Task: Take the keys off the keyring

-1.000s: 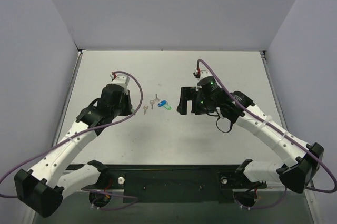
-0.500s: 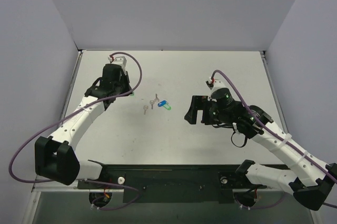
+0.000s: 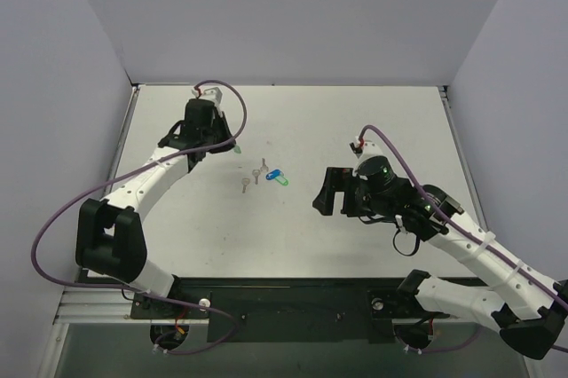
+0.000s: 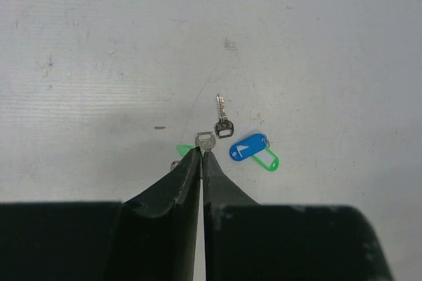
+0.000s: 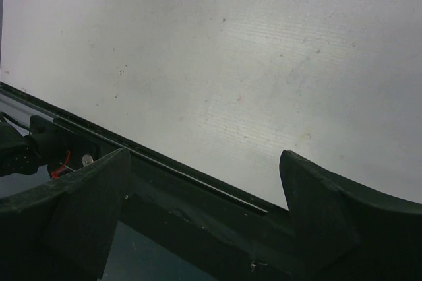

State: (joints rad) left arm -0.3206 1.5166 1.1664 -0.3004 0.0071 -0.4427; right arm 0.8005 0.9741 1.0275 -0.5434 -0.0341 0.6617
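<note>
Nearest the arm bases, a black rail [image 3: 284, 303] is running along the near edge of the matte, faintly scuffed white table [image 3: 373, 121]. Just beyond it the right end effector [image 3: 323, 192] is hanging above bare table. Its two blunt black fingers [image 5: 99, 188] are spreading wide with nothing between them, and open surface is lying all round it, out to the right edge.

Toward the middle of the table the keys are lying flat in a loose cluster. A bare silver key [image 3: 245, 185] is sitting nearest. A second slim key [image 3: 258, 171] is lying just beyond, its head showing dark in the left wrist view. Beside that, a glossy blue plastic head [image 3: 275, 175], a rounded oblong, is overlapping a green plastic loop [image 3: 283, 181]. Whether a ring is joining any of them is too small to tell.

Farther back and to the left, the left end effector [image 3: 232, 146] is reaching over the table. Its tapered jaws are pressing together to a hairline slit and pinching a green-headed key [image 3: 238, 149], whose green wedge is poking out at the tips. It is standing apart from the cluster, with bare table running to the left and far edges, where smooth grey walls [image 3: 284, 23] are rising.
</note>
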